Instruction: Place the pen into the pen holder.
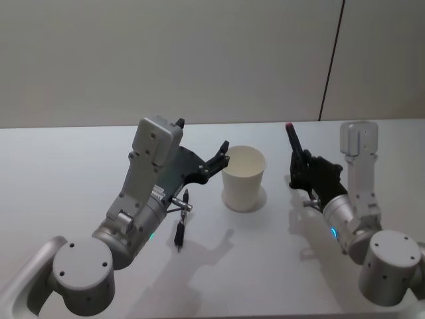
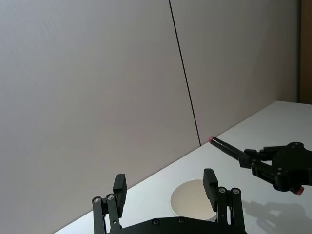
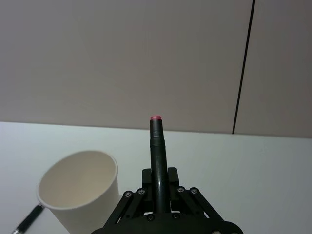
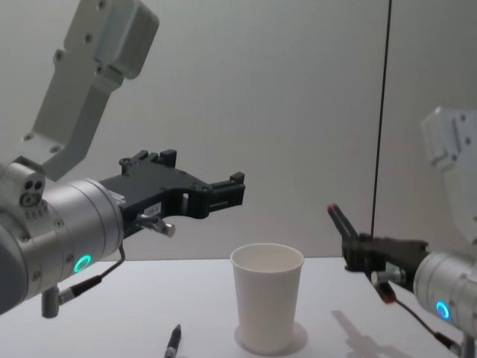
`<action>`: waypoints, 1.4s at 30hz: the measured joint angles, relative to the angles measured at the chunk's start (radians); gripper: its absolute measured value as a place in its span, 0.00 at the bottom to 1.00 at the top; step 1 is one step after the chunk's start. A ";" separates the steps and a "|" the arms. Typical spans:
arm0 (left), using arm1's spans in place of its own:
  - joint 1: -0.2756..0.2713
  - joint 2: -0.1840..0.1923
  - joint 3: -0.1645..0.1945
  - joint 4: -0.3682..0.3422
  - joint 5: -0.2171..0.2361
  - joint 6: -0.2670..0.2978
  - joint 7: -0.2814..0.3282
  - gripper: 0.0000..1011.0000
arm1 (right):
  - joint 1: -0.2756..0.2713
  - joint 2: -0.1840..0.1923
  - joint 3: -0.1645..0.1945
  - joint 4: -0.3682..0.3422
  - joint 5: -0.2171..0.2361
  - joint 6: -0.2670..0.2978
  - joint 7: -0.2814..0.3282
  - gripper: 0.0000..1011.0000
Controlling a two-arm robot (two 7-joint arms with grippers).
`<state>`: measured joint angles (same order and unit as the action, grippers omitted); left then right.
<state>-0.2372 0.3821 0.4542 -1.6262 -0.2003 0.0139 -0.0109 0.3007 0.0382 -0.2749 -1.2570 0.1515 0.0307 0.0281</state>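
Observation:
The pen holder (image 1: 243,178) is a white paper cup standing upright at the table's middle, seen also from the chest (image 4: 268,298). My right gripper (image 1: 302,169) hovers to the right of the cup, shut on a black pen (image 1: 293,141) with a red tip that points up and slightly toward the cup. In the right wrist view the pen (image 3: 157,156) rises from between the jaws, with the cup (image 3: 80,187) beside it. My left gripper (image 1: 219,158) hangs open and empty higher than the cup and to its left, its fingers (image 2: 210,183) spread wide.
A second black pen (image 1: 180,229) lies flat on the white table (image 1: 80,166) left of the cup, under my left forearm, and shows from the chest (image 4: 174,343). A plain wall with a dark vertical seam stands behind the table.

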 joint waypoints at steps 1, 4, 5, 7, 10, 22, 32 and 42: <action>0.000 0.000 0.000 0.000 0.000 0.000 0.000 0.99 | -0.001 0.001 0.000 -0.002 0.000 -0.009 0.006 0.17; 0.000 0.000 0.000 0.000 0.000 0.000 0.000 0.99 | -0.002 0.003 0.001 -0.008 0.001 -0.038 0.026 0.17; 0.000 0.000 0.000 0.000 0.000 0.000 0.000 0.99 | -0.002 0.005 0.002 -0.012 0.002 -0.060 0.040 0.17; 0.000 0.000 0.000 0.000 0.000 0.000 0.000 0.99 | -0.002 0.006 0.003 -0.015 0.003 -0.093 0.064 0.17; 0.000 0.000 0.000 0.000 0.000 0.000 0.000 0.99 | -0.001 0.007 0.003 -0.015 0.004 -0.123 0.085 0.17; 0.000 0.000 0.000 0.000 0.000 0.000 0.000 0.99 | 0.065 -0.014 -0.002 0.075 -0.015 -0.313 0.200 0.17; 0.000 0.000 0.000 0.000 0.000 0.000 0.000 0.99 | 0.148 -0.042 -0.005 0.219 -0.058 -0.417 0.227 0.17; 0.000 0.000 0.000 0.000 0.000 0.000 0.000 0.99 | 0.231 -0.069 -0.008 0.381 -0.090 -0.504 0.243 0.17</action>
<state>-0.2372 0.3821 0.4542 -1.6262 -0.2004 0.0139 -0.0109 0.5314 -0.0312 -0.2826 -0.8761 0.0617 -0.4735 0.2708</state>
